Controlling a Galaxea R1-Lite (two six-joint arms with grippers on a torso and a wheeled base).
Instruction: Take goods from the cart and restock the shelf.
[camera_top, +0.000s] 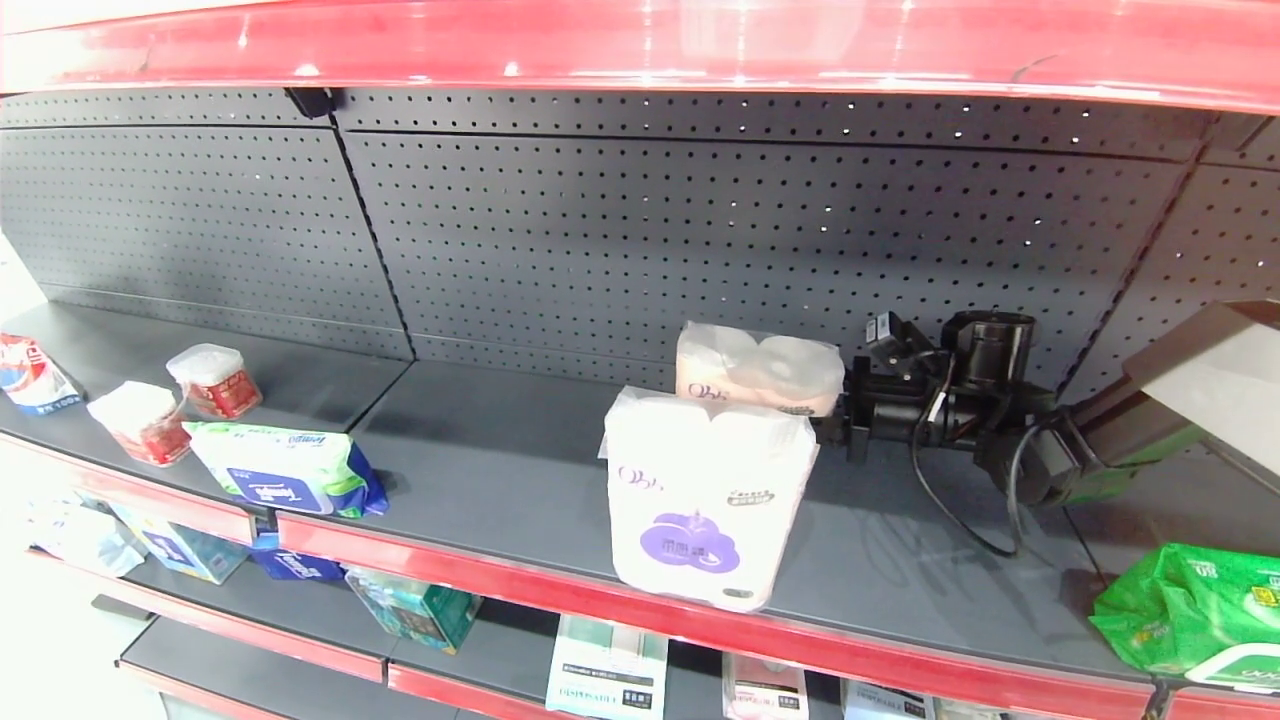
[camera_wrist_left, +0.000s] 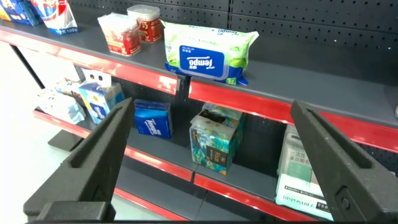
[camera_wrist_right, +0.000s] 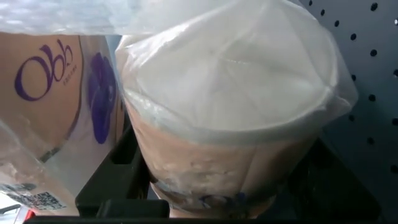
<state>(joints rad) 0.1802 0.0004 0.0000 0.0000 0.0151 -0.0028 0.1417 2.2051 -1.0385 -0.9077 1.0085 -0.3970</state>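
A pinkish toilet-roll pack (camera_top: 760, 368) lies at the back of the grey shelf (camera_top: 500, 450), close to the pegboard. My right gripper (camera_top: 842, 418) comes in from the right and is shut on its end. In the right wrist view the pack (camera_wrist_right: 230, 124) sits between the dark fingers (camera_wrist_right: 118, 174). A taller white pack with purple print (camera_top: 700, 490) stands in front of it at the shelf's red lip, also visible as the white pack (camera_wrist_right: 50, 93). My left gripper (camera_wrist_left: 211, 109) hangs open and holds nothing, in front of the lower shelves.
On the shelf's left stand a wet-wipes pack (camera_top: 285, 467), two small red-labelled tubs (camera_top: 215, 380) and a blue-red packet (camera_top: 35, 375). A green pack (camera_top: 1190, 605) and a cardboard box (camera_top: 1200, 390) sit at the right. Tissue boxes (camera_wrist_left: 214, 140) fill the lower shelves.
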